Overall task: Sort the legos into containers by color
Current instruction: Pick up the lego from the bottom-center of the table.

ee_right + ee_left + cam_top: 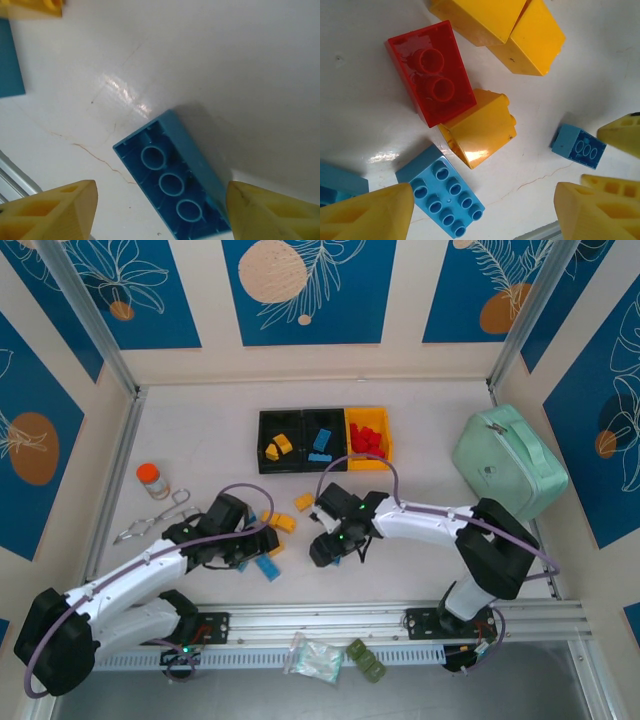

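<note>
The containers (pixel 325 418) stand in a row at the back: yellow legos in the left black bin, blue in the middle black one, red in the yellow one. My left gripper (pixel 485 200) hangs open over loose legos: a red brick (pixel 431 75), yellow bricks (pixel 482 127) and a light-blue brick (pixel 442 197) near its left finger. An upside-down blue brick (pixel 175 185) lies flat on the table between the fingers of my open right gripper (pixel 161 195). In the top view the left gripper (pixel 248 545) and right gripper (pixel 335 545) are close together at mid-table.
An orange-capped jar (pixel 152 478) and metal tongs (pixel 150 525) lie at the left. A large mint-green case (pixel 510 460) sits at the right. A plastic bag (pixel 315 658) and a green lump (pixel 366 660) rest on the rail by the arm bases.
</note>
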